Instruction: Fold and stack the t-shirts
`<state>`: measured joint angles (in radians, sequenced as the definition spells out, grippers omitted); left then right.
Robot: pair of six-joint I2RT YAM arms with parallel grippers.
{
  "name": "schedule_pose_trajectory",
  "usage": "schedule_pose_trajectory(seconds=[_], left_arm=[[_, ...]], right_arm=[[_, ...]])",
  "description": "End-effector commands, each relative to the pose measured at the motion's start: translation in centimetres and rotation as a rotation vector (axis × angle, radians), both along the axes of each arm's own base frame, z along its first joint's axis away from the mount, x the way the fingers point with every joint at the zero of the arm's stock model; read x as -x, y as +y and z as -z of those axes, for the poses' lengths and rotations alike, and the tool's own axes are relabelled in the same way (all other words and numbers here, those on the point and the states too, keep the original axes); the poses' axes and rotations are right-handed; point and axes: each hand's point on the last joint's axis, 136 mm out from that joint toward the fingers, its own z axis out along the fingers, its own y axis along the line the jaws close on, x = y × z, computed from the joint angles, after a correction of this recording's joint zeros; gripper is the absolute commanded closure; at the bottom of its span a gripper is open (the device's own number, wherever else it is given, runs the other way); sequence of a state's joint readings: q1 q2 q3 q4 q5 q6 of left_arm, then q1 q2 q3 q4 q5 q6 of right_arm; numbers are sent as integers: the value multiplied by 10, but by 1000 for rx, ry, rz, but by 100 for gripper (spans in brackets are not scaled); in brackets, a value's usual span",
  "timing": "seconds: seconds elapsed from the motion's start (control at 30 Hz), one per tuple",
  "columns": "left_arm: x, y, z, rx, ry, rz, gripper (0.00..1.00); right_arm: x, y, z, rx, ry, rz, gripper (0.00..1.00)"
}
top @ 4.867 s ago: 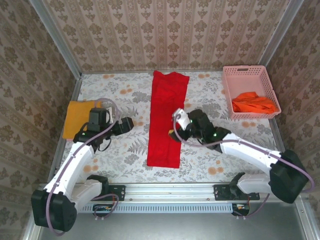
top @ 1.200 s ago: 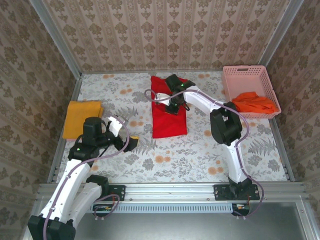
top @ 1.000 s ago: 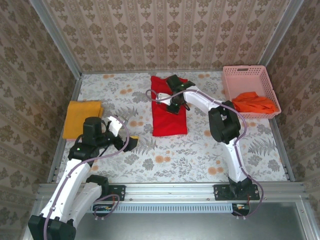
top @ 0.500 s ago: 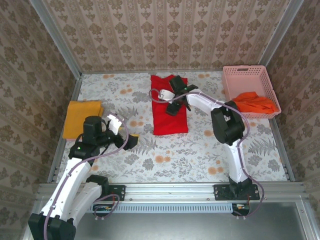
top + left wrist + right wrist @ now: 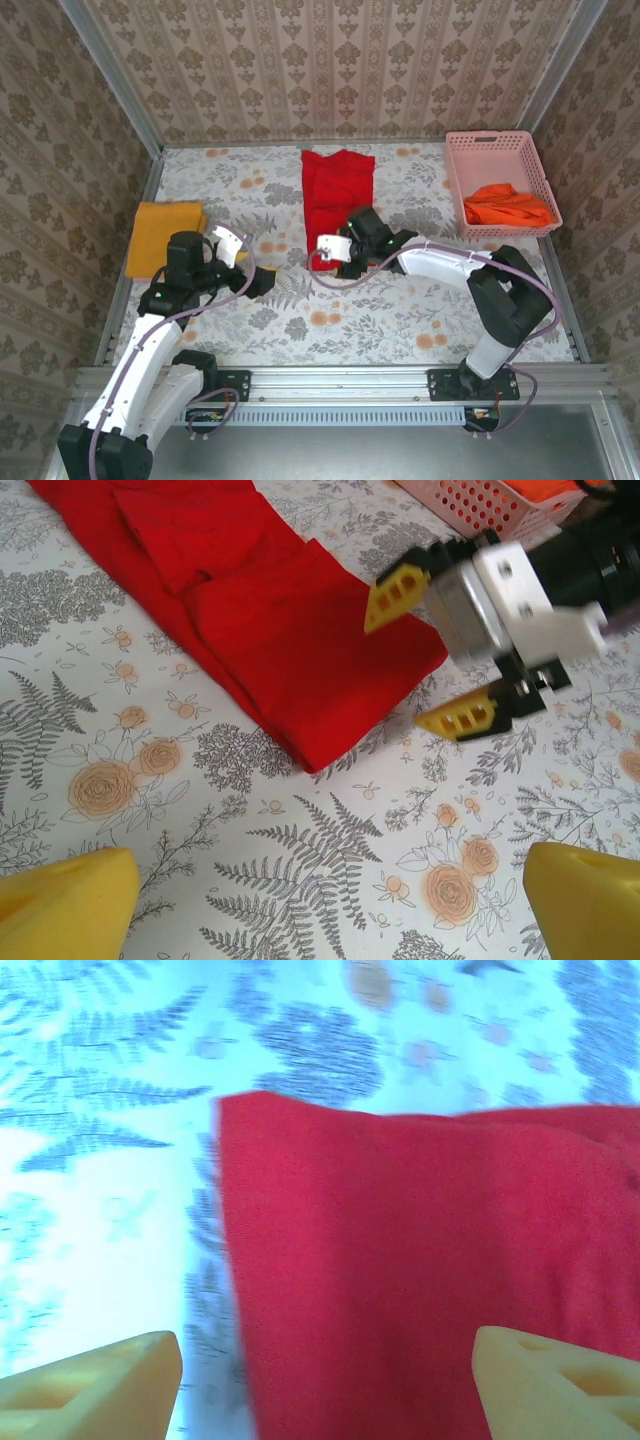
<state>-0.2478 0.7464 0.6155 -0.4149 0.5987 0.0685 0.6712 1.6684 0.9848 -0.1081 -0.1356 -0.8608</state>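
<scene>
Folding looks partly done, stacking not begun. The mustard-yellow t-shirt (image 5: 165, 238) lies as a neat folded square by the left edge of the table (image 5: 400, 310). The red t-shirt (image 5: 338, 190) sits at the middle of the far edge, folded down to a short rectangle with its layers showing in the left wrist view. It may want one more fold to match the yellow one. The orange t-shirt (image 5: 510, 205) is bunched up in the pink basket (image 5: 495, 140) at the far right corner and has yet to be taken out and folded. None of the three lies on another, so I judge the task near its halfway mark.

The right arm stretches low from its base across the near half of the table, forearm pointing left. The right gripper (image 5: 322, 258) is at the near edge of the red t-shirt, by its near left corner. Its jaws stand apart on either side of that corner, and the cloth lies flat below them. It has hold of nothing that I can see.

The left arm rises from its base, bends at the elbow and points its wrist right. The left gripper (image 5: 258, 282) hovers over bare table just near-left of the red t-shirt, spread wide and empty.
</scene>
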Motion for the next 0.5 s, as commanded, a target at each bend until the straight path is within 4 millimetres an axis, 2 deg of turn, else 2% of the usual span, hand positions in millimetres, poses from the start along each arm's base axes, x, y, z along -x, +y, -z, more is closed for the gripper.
schedule_pose_trajectory(seconds=[0.0,0.2,0.33,0.47], left_arm=[[2,1,-7,-15,-33,20,0],[2,4,-4,-39,-35,11,0],[3,4,-4,-36,-32,10,0],[4,5,-6,-32,-38,6,0]], right_arm=[[9,2,0,7,-14,-45,26],[5,1,23,49,23,-24,38],[-2,0,37,90,53,-23,42],[-20,-3,50,116,30,22,50]])
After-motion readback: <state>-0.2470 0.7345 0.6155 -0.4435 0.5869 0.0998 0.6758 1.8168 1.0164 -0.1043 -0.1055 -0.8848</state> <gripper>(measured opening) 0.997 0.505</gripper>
